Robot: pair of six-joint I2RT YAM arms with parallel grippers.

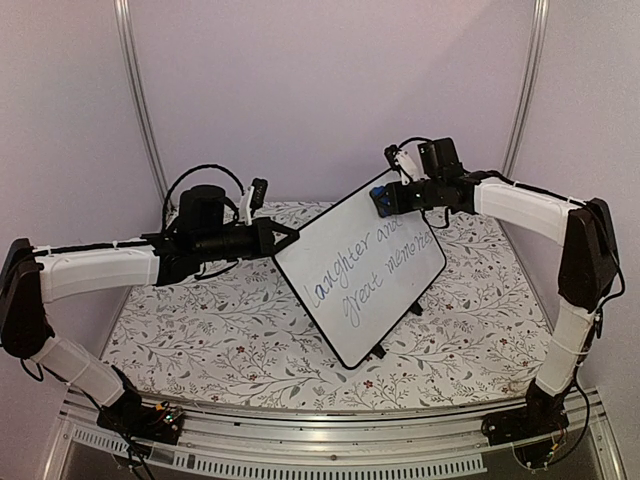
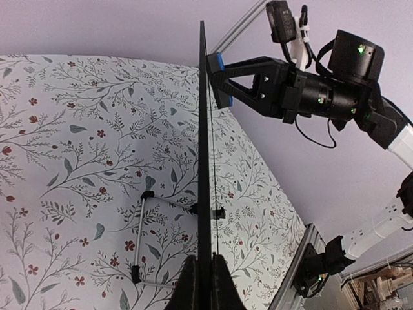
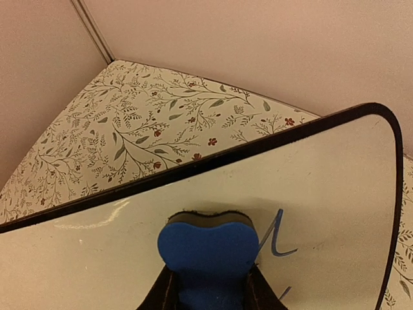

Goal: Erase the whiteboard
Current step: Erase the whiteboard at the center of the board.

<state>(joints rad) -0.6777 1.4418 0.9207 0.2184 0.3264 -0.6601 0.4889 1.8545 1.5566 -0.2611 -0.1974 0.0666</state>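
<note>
Counter [image 1: 200, 340]: floral-print cover, both arms reaching in over it from the near edge.

Whiteboard [image 1: 360, 280]: centre-right of the counter, propped up on edge and rotated so one corner points at the near side. Its face is toward the top camera. The left wrist view sees it edge-on as a thin black line.

Left end effector [image 2: 200, 290]: closed, both fingers pinching the whiteboard's rim at its left edge.

Right end effector [image 1: 385, 197]: closed on the eraser [image 3: 208, 242], a blue block gripped at its sides. The eraser face is against the whiteboard near its top corner.

Writing [image 1: 375, 265]: two lines of blue cursive across the middle of the board, "laughter and great memories" as far as I can read it. One stroke sits just beside the eraser.

Wire stand [image 2: 139, 245]: behind the whiteboard, black-tipped feet on the counter, one end meeting the board's rim.
</note>
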